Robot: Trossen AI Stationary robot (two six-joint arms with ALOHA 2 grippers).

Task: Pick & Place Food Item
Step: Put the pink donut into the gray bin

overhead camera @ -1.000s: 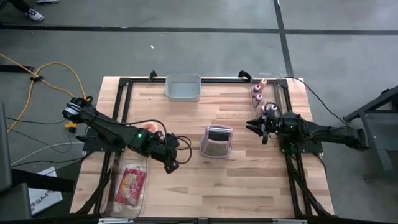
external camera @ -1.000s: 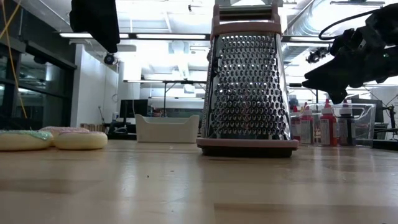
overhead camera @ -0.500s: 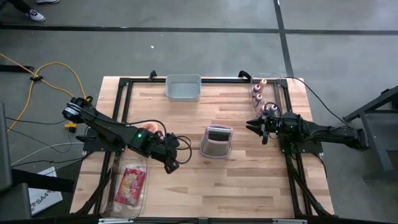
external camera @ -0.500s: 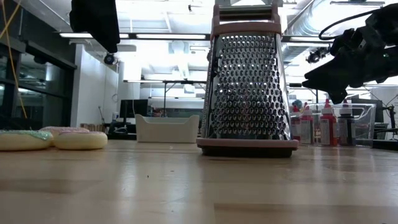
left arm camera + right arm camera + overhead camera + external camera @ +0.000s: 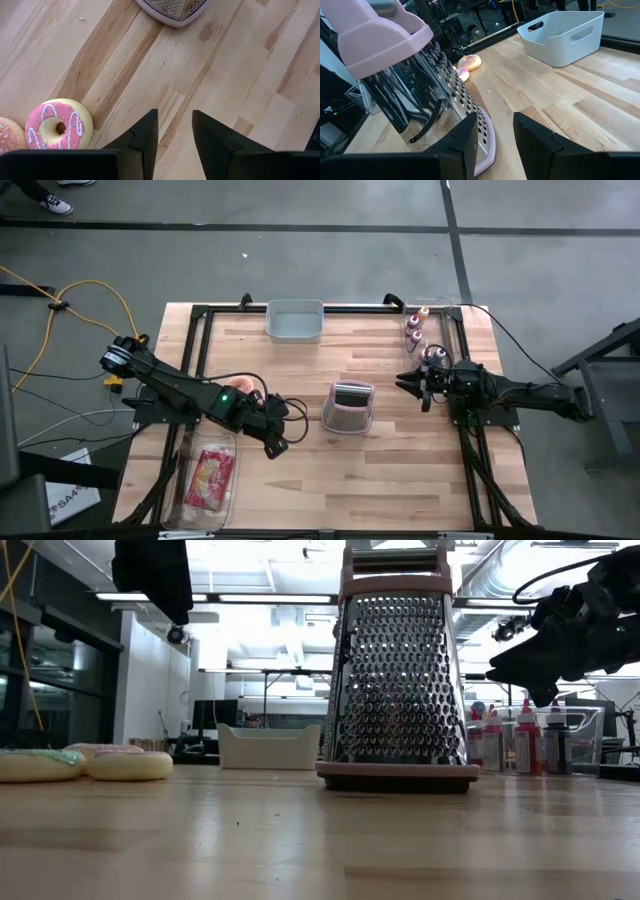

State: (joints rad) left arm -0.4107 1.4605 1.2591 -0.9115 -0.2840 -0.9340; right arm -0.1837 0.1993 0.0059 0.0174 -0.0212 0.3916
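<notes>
Three doughnuts lie flat on the table near its left side. One has pink icing with white squiggles (image 5: 59, 125), and a sugared one (image 5: 5, 137) lies beside it; both also show in the low view (image 5: 125, 765). My left gripper (image 5: 175, 131) hangs open above bare wood, a little toward the table's near side of the doughnuts (image 5: 250, 388), with nothing between its fingers. My right gripper (image 5: 403, 384) waits at the right side, pointing level at the grater (image 5: 348, 407). Its fingers (image 5: 495, 131) stand slightly apart, and nothing is between them.
A pink-framed box grater (image 5: 397, 670) stands upright mid-table. A white bin (image 5: 295, 320) sits at the far edge. Small bottles (image 5: 415, 327) are at the far right. A clear tray holding a packaged snack (image 5: 208, 478) is at the near left. Bare wood lies between them.
</notes>
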